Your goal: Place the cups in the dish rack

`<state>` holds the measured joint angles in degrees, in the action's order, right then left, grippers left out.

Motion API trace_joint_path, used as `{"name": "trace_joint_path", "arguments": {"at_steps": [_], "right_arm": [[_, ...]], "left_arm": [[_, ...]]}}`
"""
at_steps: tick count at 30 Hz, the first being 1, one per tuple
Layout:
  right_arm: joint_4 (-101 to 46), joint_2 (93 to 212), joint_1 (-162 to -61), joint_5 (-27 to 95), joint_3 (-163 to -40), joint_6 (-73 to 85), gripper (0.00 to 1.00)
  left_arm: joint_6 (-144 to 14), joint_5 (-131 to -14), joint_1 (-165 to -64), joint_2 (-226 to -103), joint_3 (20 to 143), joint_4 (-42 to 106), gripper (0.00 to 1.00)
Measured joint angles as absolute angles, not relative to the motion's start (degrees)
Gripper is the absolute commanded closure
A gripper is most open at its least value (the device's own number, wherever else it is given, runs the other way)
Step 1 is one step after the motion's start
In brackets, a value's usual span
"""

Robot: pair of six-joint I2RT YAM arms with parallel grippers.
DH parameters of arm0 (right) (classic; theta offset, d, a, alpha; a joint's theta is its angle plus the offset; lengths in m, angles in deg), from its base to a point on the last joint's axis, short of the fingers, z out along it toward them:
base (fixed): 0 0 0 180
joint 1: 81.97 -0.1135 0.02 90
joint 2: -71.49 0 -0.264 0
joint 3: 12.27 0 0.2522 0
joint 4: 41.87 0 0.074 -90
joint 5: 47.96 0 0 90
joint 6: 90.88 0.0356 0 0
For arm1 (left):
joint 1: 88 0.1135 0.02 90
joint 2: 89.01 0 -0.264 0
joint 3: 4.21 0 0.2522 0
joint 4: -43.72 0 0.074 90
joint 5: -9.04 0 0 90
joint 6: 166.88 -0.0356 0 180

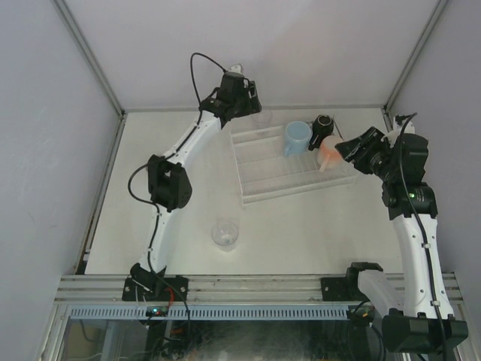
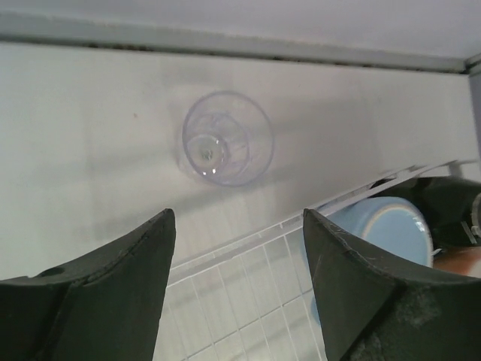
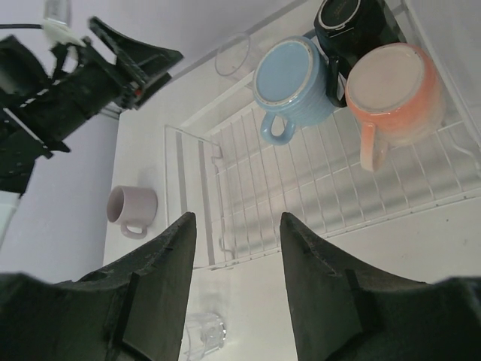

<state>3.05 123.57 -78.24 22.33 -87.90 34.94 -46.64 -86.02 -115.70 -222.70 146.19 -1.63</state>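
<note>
Three mugs [image 3: 342, 71] crowd dish rack [image 1: 301, 180] far-right corner; tumbler [image 2: 225, 139] beside far edge.

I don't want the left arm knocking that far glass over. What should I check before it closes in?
1. Left tool open and empty: ok.
2. Far tumbler roughly centred ahead of it, not yet between the fingers: ok.
3. Tumbler mouth up or down: cannot tell.
4. Bare slots in the dish rack beside the light blue mug: ok.
5. Right tool open, well apart from the left arm: ok.
</note>
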Motion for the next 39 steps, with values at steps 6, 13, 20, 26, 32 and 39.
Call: {"name": "trace_joint_path", "arguments": {"at_steps": [6,13,20,26,32,39], "right_arm": [[3.0,123.9,-77.8,22.9,-87.9,34.4,0.52],[3.0,125.2,-77.4,23.5,-87.9,33.8,0.52],[3.0,126.5,-76.9,23.7,-88.0,33.3,0.52],[3.0,128.0,-76.8,24.0,-88.1,32.5,0.52],[3.0,128.7,-76.8,24.2,-88.3,32.2,0.52],[3.0,129.0,-76.8,24.8,-88.3,31.9,0.52]], "left_arm": [[-45.4,-84.8,-116.1,-227.8,146.2,-1.9,0.27],[-44.1,-85.8,-114.8,-228.1,146.2,1.1,0.27],[-42.3,-86.3,-112.2,-230.7,147.6,3.5,0.29],[-41.6,-84.1,-111.5,-234.3,149.1,4.8,0.31],[-41.5,-81.6,-111.8,-235.7,149.2,5.4,0.34],[-41.5,-80.2,-111.9,-236.0,149.2,5.5,0.36]]}}
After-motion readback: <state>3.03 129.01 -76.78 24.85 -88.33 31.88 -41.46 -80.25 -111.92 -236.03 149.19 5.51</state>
